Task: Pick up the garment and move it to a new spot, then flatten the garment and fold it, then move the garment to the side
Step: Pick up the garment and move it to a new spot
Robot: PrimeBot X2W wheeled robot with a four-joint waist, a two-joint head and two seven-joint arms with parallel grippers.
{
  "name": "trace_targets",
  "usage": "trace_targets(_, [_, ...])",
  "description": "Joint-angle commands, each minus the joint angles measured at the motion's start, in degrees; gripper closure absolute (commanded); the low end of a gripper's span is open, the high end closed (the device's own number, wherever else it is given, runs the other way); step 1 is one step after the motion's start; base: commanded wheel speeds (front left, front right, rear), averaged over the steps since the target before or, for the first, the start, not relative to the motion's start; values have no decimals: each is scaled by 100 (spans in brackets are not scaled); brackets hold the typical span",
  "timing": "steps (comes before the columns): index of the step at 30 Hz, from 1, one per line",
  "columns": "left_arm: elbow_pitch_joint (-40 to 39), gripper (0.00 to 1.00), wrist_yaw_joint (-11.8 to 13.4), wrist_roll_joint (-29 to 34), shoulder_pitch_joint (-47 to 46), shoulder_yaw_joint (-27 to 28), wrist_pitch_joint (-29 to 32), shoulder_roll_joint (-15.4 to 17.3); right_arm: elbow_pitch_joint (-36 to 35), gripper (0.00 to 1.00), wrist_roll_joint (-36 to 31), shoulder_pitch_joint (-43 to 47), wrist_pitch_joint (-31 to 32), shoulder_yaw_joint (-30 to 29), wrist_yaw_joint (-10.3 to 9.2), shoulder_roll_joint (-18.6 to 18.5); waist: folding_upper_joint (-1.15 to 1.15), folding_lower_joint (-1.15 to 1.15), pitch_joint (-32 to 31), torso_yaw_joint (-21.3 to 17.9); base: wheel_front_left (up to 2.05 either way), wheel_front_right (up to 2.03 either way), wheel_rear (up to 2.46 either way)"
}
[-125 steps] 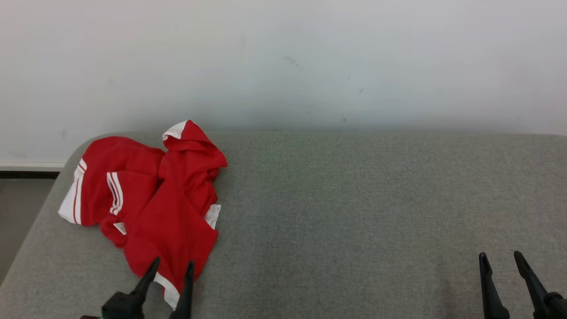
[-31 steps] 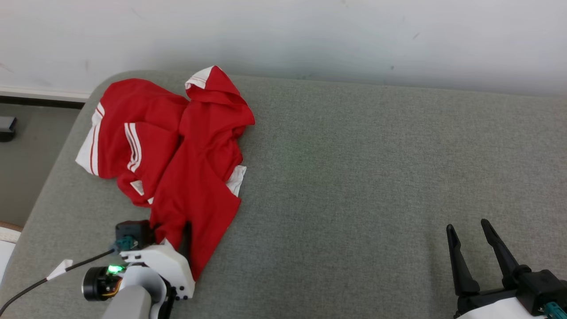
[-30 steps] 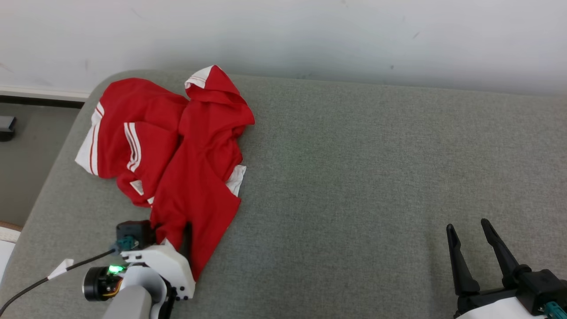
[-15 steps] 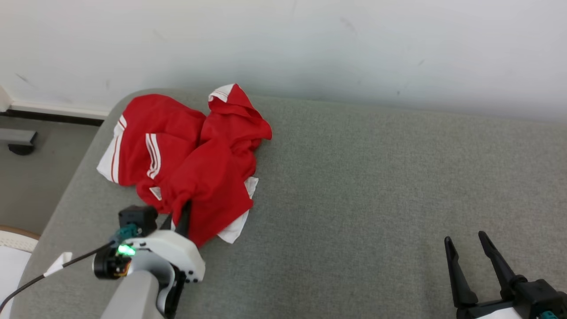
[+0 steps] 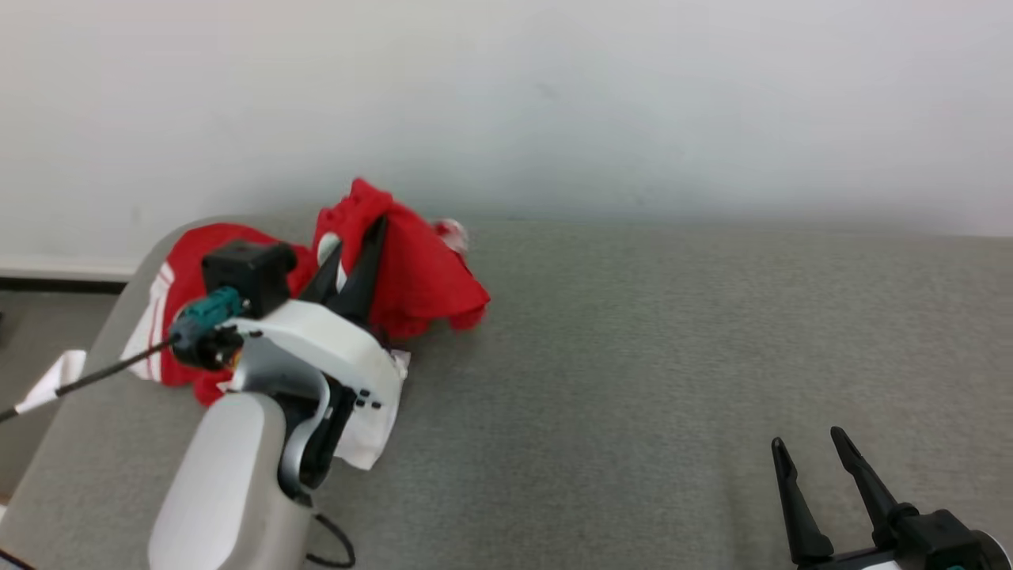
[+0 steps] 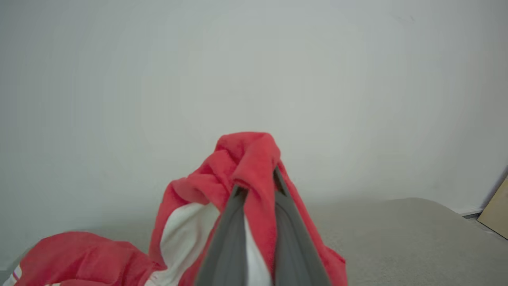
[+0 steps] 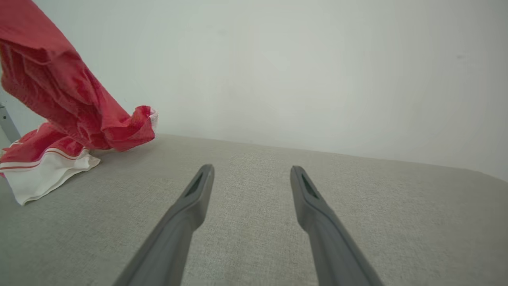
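One crumpled red-and-white garment [image 5: 423, 277], pinched by left pincer [image 5: 364, 236].

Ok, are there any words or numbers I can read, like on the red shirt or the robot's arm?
None can be read in any view.
The red garment has white trim and stripes, no print.
The white wrist casing carries small dark dots, not letters.
The white tag on the cable looks blank, or too blurred to tell.
The grey cushion and the wall are plain.
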Motion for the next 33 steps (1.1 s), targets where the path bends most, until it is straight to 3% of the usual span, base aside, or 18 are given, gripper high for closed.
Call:
trace_targets(1, [-249, 100, -24, -102, -102, -32, 148, 30, 3, 0, 10, 75, -2, -11, 2, -21, 0, 0, -50, -285, 0, 0, 0])
trace_targets(11, [-1562, 100, -108, -437, -386, -492, 1127, -34, -18, 0, 45, 19, 0, -31, 2, 62, 0, 0, 51, -1291, 0, 0, 0])
trace_targets(17, [-1753, 100, -121, -578, -514, -784, 1499, -71, -33, 0, 79, -73, 0, -56, 1, 136, 0, 0, 150, -1885, 0, 0, 0])
trace_targets(25, [-935, 100, -27, -440, -733, -1190, 1411, -177, -76, 0, 131, -180, 0, -118, 1, 226, 0, 0, 470, -2477, 0, 0, 0])
trace_targets(33, [589, 100, 280, -596, -799, -1818, 485, -261, -123, 0, 193, -352, 0, -82, 1, 276, 0, 0, 896, -2742, 0, 0, 0])
